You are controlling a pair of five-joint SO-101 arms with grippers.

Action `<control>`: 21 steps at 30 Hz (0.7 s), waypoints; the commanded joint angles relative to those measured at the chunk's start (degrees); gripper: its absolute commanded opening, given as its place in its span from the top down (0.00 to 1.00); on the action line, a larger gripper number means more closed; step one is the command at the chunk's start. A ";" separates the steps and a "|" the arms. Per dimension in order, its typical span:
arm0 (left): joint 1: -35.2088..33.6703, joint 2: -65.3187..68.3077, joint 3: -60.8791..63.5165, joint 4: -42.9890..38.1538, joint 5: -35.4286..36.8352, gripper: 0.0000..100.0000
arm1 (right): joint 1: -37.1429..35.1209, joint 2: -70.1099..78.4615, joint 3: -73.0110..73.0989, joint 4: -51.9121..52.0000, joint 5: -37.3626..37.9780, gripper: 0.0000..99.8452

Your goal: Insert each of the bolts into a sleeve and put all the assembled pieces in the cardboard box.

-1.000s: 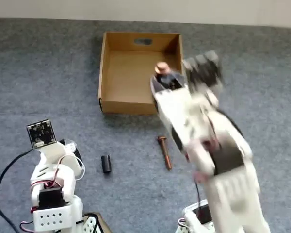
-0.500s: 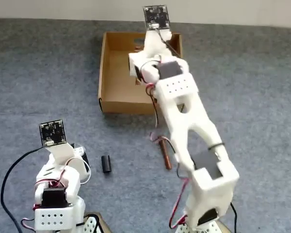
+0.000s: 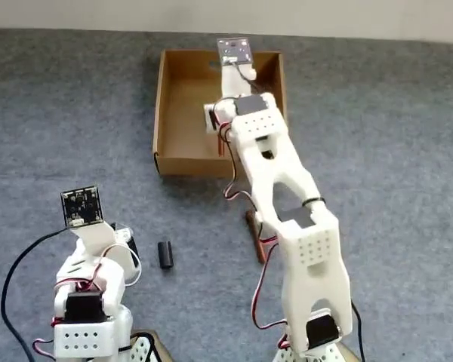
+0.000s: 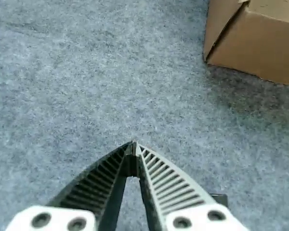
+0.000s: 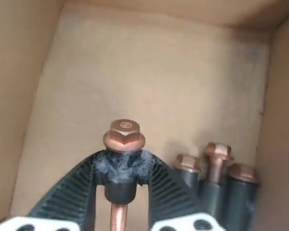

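Observation:
My right gripper (image 5: 121, 161) is shut on an assembled piece (image 5: 124, 139): a copper bolt whose hex head sticks out of a black sleeve. It hangs just above the floor of the cardboard box (image 5: 135, 67). Three more assembled pieces (image 5: 216, 175) lie together in a corner of the box. In the high view the right arm stretches into the box (image 3: 177, 105). On the carpet lie a loose black sleeve (image 3: 164, 254) and a copper bolt (image 3: 253, 230), the bolt partly under that arm. My left gripper (image 4: 133, 147) is shut with nothing in it, low over the carpet near the sleeve.
Grey carpet covers the whole work surface. A corner of the cardboard box (image 4: 255, 43) stands ahead of the left gripper. The left arm's base (image 3: 83, 317) sits at the near left, the right arm's base (image 3: 317, 332) at the near right.
The right arm has swung forward and down into the box with the assembled piece. The left arm shifted slightly, then stayed still.

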 commanded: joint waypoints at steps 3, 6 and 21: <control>0.92 0.40 1.10 0.18 -0.35 0.99 | 1.19 3.65 -8.31 4.88 0.44 0.99; 0.92 0.40 1.10 0.18 -0.35 0.99 | 1.19 6.81 -11.56 7.60 0.44 0.99; 0.92 0.40 1.10 0.18 -0.35 0.99 | 1.45 17.36 -20.44 13.23 0.44 0.99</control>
